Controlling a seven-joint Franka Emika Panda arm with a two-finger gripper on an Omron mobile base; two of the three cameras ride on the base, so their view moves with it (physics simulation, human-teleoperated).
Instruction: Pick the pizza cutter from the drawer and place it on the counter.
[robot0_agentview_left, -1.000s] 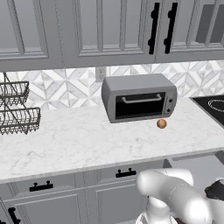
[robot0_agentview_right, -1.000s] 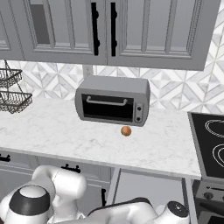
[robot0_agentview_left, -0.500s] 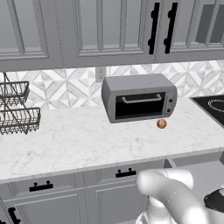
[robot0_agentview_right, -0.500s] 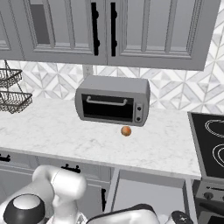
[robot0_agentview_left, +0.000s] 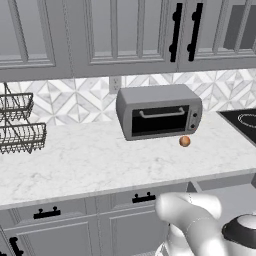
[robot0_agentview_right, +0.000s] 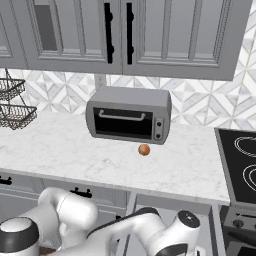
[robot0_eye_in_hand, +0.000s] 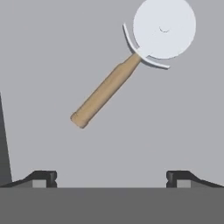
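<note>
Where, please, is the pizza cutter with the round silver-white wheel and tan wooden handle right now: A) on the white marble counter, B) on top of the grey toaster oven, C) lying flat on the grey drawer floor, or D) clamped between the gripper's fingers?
C: in the hand view the pizza cutter lies flat on the grey drawer floor, ahead of the open gripper, whose dark fingertips stand wide apart and touch nothing.

- toaster oven (robot0_agentview_left: 159, 113) sits on the tabletop (robot0_agentview_left: 90, 160), back against the wall
- little ball (robot0_agentview_left: 184, 141) just in front of its right end, not touching
- wire rack (robot0_agentview_left: 17, 127) way off at the left end
- stovetop (robot0_agentview_right: 240, 165) to the right
- pizza cutter (robot0_eye_in_hand: 131, 63) lies flat in the drawer (robot0_eye_in_hand: 52, 65), below the tabletop edge
- tool (robot0_eye_in_hand: 111, 177) open, hovering above the cutter
</note>
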